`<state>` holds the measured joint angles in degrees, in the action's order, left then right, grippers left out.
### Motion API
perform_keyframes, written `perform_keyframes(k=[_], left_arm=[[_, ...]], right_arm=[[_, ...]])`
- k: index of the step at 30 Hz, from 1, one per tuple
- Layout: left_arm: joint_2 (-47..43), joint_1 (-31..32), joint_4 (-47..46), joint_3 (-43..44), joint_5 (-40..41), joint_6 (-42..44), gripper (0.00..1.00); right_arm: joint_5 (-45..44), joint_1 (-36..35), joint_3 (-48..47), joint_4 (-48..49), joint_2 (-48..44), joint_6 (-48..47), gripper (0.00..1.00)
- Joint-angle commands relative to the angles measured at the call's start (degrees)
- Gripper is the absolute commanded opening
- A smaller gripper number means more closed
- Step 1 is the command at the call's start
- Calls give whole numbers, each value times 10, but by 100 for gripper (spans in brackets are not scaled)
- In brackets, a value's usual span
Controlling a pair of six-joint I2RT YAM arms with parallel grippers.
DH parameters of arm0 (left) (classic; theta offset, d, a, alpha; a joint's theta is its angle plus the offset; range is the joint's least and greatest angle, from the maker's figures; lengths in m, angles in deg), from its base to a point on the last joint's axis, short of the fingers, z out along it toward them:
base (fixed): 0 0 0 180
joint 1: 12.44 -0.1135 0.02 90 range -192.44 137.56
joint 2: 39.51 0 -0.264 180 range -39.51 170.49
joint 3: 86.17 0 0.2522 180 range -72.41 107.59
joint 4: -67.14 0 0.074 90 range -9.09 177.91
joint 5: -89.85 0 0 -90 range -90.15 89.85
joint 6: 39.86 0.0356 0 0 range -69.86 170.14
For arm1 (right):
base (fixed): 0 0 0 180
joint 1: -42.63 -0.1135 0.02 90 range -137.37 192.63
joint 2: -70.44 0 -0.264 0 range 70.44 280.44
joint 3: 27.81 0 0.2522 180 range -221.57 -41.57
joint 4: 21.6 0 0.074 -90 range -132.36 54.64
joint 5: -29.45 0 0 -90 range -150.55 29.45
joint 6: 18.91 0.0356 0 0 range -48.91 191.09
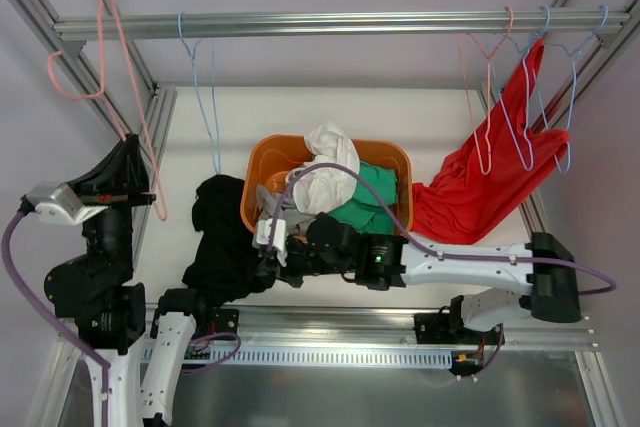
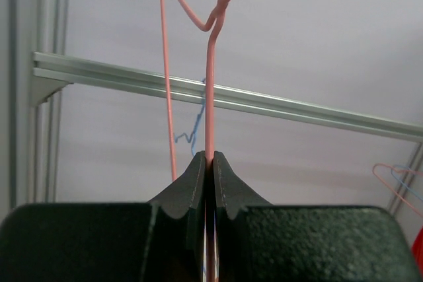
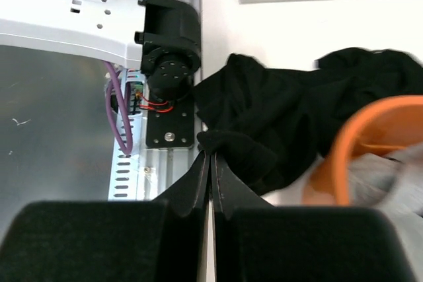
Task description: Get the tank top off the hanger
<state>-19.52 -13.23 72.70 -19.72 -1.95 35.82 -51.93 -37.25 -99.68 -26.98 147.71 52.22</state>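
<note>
I count five wire hangers. Two are pink, the left pink hanger [image 2: 210, 97] and the right pink hanger [image 1: 487, 117]. Three are blue, the middle blue hanger [image 1: 215, 137], the inner right blue hanger [image 1: 527, 117] and the outer right blue hanger [image 1: 570, 117]. There is one black tank top [image 1: 225, 237], one red garment [image 1: 480, 197] and one orange basket [image 1: 395, 152]. The basket holds three pieces I can count: a white piece [image 1: 330, 162], a green piece [image 1: 370, 202] and a grey piece [image 3: 386, 176].

Tank top [image 1: 222, 235] on table [image 1: 440, 112] left of basket [image 1: 400, 161], garment [image 1: 470, 197] right of basket, rail [image 1: 350, 24] behind
</note>
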Motion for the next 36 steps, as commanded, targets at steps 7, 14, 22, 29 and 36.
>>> perform_keyframes(k=[7,14,22,29,36], left_arm=[[-15,-1,270,95,78,-14,0],[42,-1,469,205,21,-35,0],[167,-1,580,294,-22,3,0],[335,-1,549,432,-21,41,0],[430,-2,518,497,-21,48,0]], right_arm=[[15,-15,-125,37,168,56,37],[-45,-14,-101,37,117,44,100],[-38,-13,-32,35,3,39,100],[-30,-14,-12,35,-20,38,99],[-26,-14,5,35,-35,37,99]])
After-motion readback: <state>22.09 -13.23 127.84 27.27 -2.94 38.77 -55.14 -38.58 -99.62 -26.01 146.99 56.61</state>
